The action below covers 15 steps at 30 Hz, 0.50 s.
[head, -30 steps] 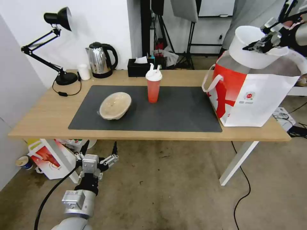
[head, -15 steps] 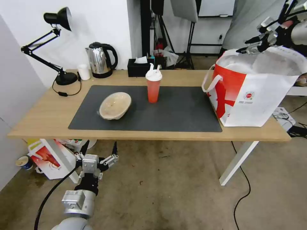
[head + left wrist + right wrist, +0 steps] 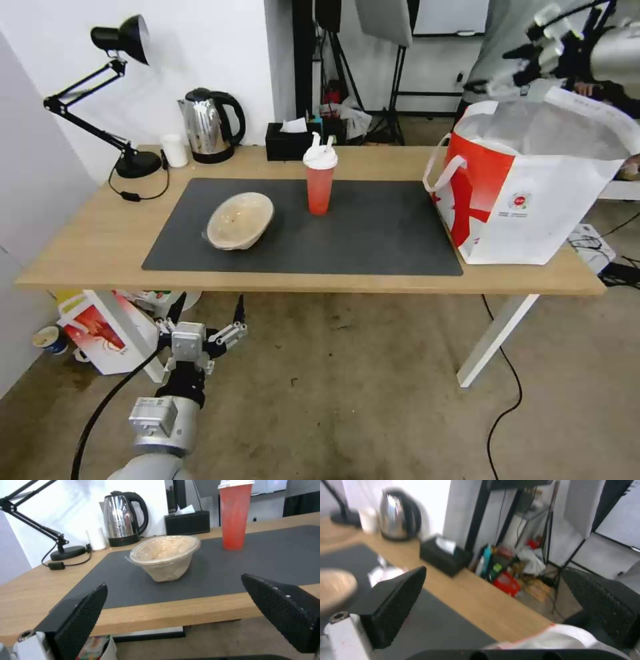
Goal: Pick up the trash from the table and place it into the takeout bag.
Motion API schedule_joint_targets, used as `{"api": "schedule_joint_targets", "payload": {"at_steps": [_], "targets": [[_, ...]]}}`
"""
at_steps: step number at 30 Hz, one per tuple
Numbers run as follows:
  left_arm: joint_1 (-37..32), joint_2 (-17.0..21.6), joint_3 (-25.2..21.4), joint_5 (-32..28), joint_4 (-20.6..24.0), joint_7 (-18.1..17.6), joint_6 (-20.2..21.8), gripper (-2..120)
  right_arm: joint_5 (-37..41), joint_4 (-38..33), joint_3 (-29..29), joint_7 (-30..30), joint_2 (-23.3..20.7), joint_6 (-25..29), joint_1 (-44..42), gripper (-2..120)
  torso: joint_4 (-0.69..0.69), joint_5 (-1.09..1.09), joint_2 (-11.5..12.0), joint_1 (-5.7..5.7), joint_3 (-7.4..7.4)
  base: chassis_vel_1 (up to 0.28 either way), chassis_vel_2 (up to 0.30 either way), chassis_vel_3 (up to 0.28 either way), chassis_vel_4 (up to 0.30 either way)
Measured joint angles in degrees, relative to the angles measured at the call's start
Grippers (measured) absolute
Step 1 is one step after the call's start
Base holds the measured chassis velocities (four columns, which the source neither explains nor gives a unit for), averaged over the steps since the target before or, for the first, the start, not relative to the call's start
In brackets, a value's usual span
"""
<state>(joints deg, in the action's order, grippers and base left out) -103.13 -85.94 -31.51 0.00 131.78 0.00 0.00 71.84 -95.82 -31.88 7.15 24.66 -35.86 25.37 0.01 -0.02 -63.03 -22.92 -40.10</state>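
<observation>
1. The takeout bag [image 3: 527, 193] carried a small round red logo with tiny lines of print under it on its white side; the print was too small to read. No other writing was legible.
2. The surface [image 3: 87, 247] was a long light-wood top on white legs, with a dark grey mat [image 3: 373, 233] across its middle. It stood on a stained concrete floor crossed by black cables, against a white wall, with stands and clutter behind.
3. Two pieces of trash stood on the mat, apart from each other: one shallow beige bowl [image 3: 241, 219], tilted, towards the robot's left, and one tall translucent red cup [image 3: 320, 181] with a white lid, upright, near the mat's middle.
4. The takeout bag stood open at the surface's right end, partly on the mat, one white loop handle hanging towards the cup.
5. Along the back edge stood one black desk lamp [image 3: 117, 87], one small white cup [image 3: 175, 150], one steel kettle [image 3: 210, 125] and one black tissue box [image 3: 291, 140].
6. The right end effector [image 3: 497, 83] hung above the bag's far rim, fingers spread wide and empty.
7. The left end effector [image 3: 203, 325] hung low before the surface's front edge, below the beige bowl, fingers wide apart, holding nothing.
</observation>
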Motion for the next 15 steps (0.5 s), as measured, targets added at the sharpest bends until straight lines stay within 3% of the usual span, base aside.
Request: {"api": "schedule_joint_targets", "payload": {"at_steps": [4, 7, 9, 10, 12, 15], "targets": [[0.0, 0.0, 0.0, 0.0, 0.0, 0.0, 0.0, 100, 5.4, -6.5, 7.1, -9.6, 0.0, 0.4, -6.0, 100, 0.0, 0.0, 0.0, 0.0, 0.0, 0.0, 0.0, 0.0, 0.0], [0.0, 0.0, 0.0, 0.0, 0.0, 0.0, 0.0, 100, 6.5, -9.6, 11.2, -13.4, -0.1, 1.8, -9.9, 100, 0.0, 0.02, 0.0, 0.0, 0.0, 0.0, 0.0, 0.0, 0.0], [0.0, 0.0, 0.0, 0.0, 0.0, 0.0, 0.0, 100, 6.8, -13.9, 17.6, -18.0, -0.5, 5.2, -17.4, 100, -0.01, -0.01, 0.0, 0.01, 0.0, 0.0, 0.0, 0.0, 0.0], [0.0, 0.0, 0.0, 0.0, 0.0, 0.0, 0.0, 100, 6.8, -13.9, 17.6, -18.0, -0.5, 5.2, -17.4, 100, -0.01, -0.01, 0.0, 0.01, 0.0, 0.0, 0.0, 0.0, 0.0], [0.0, 0.0, 0.0, 0.0, 0.0, 0.0, 0.0, 100, 6.5, -18.2, 23.4, -21.0, -0.9, 8.8, -25.4, 100, -0.01, 0.08, 0.0, 0.0, -0.01, 0.0, 0.0, 0.0, 0.0], [0.0, 0.0, 0.0, 0.0, 0.0, 0.0, 0.0, 100, 5.2, -22.0, 27.1, -23.6, -1.4, 12.5, -30.7, 100, -0.02, 0.01, 0.0, 0.0, 0.0, 0.0, 0.0, 0.0, 0.0]]}}
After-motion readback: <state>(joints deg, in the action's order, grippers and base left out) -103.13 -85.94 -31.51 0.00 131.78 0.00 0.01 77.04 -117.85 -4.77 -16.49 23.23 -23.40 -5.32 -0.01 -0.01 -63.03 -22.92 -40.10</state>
